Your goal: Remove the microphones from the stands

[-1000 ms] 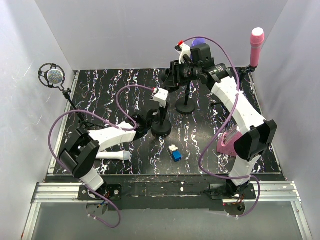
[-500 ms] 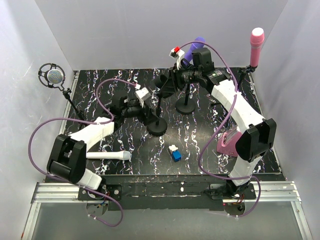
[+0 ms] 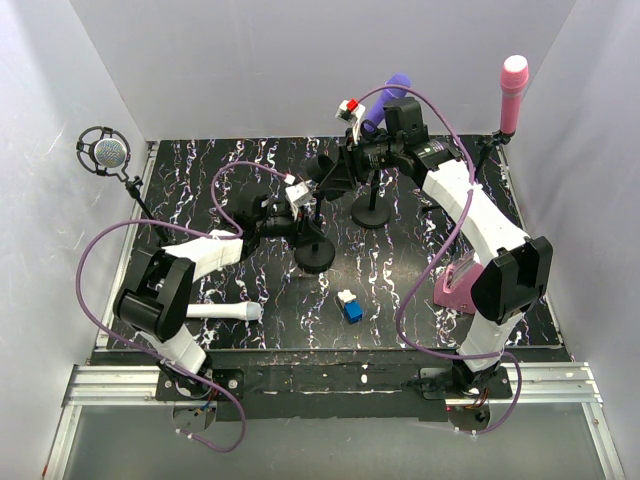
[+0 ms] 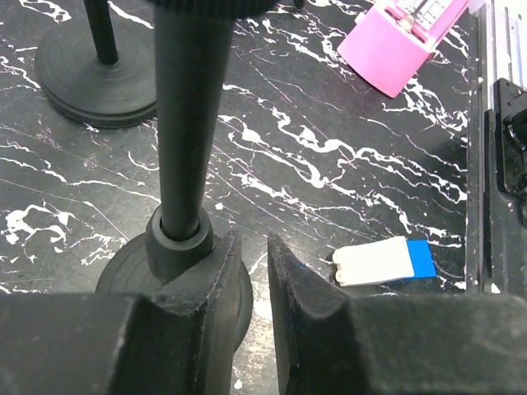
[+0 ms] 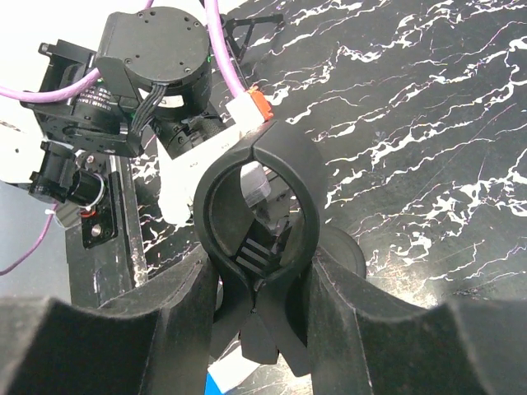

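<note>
The stand point(image 3: 316, 256) sits near the middle of the black marbled table point(image 3: 200, 190), and the clip point(image 5: 300, 173) at the top of its pole is an empty ring. The right gripper point(image 5: 262, 276) pinches that clip by its lower part, one finger on each side. The left gripper point(image 4: 255, 247) is down low, just above the stand's foot. Its fingers are drawn almost together, with only a slim slit between them and nothing in it. The pole rises just beside one finger, outside the grip.

The white microphone point(image 3: 225, 312) lies flat on the table toward 8 o'clock from the stand, out of the clip and close to the left arm. A blue and white block point(image 3: 350, 306) lies near the foot at 5 o'clock, and a pink box point(image 3: 452, 288) at 4 o'clock, by the right arm. A purple microphone point(image 3: 397, 84) shows at 1 o'clock behind the right wrist. A pink microphone point(image 3: 513, 92) stands upright at 2 o'clock, and a silver microphone point(image 3: 105, 152) hangs in a round mount at 10 o'clock
</note>
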Robot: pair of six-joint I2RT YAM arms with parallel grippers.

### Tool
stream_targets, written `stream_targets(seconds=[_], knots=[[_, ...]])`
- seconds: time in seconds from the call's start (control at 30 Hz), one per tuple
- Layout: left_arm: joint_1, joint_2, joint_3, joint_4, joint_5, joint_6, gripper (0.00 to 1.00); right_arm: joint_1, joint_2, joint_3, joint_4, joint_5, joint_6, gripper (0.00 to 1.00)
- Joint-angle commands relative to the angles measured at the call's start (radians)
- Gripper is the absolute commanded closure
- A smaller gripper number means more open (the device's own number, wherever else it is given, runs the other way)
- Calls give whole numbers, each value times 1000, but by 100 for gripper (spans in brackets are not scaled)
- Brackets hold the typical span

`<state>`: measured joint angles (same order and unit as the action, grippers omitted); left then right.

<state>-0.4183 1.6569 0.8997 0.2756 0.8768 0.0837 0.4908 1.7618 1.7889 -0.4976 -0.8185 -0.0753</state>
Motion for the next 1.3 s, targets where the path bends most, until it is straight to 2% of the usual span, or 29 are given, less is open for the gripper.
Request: stream_targets(seconds=[0.0, 0.1, 0.17, 0.23, 0.33, 0.43, 0.63, 0.77, 0.83, 0.93, 1.03, 1.13, 1.27], knots=[[1, -57, 48, 25, -65, -25, 78, 8, -2, -28, -15, -64, 34, 99], [12, -106, 59, -73, -26, 26, 51, 8, -10, -36, -18, -67, 34, 99], [16, -141, 62, -156, -41, 95, 41, 8, -13, -37, -27, -74, 28, 99], [21, -160, 54, -187, -93, 131, 27, 8, -12, -34, -41, -77, 19, 99], [36, -151, 56, -187, -90, 166, 26, 8, -15, -33, -50, -74, 6, 99], [38, -123, 27, -78, -52, 182, 29, 8, -16, -36, -50, -74, 12, 99], [38, -2, 60, 74, -71, 172, 48, 8, -16, -34, -56, -74, 16, 99], [39, 37, 99, 71, -78, 177, 55, 9, -19, -37, -68, -73, 16, 99], [52, 18, 116, 19, -41, 176, 55, 8, -21, -33, -76, -71, 8, 99], [81, -51, 140, -162, 43, 226, 54, 9, -25, -29, -85, -70, -4, 99], [110, -117, 114, -265, 30, 300, 52, 8, -25, -28, -87, -71, -7, 99], [119, -128, 87, -265, -53, 334, 44, 9, -24, -32, -84, -77, -1, 99], [118, -71, 62, -71, -46, 226, 34, 8, -21, -36, -76, -79, 12, 99]])
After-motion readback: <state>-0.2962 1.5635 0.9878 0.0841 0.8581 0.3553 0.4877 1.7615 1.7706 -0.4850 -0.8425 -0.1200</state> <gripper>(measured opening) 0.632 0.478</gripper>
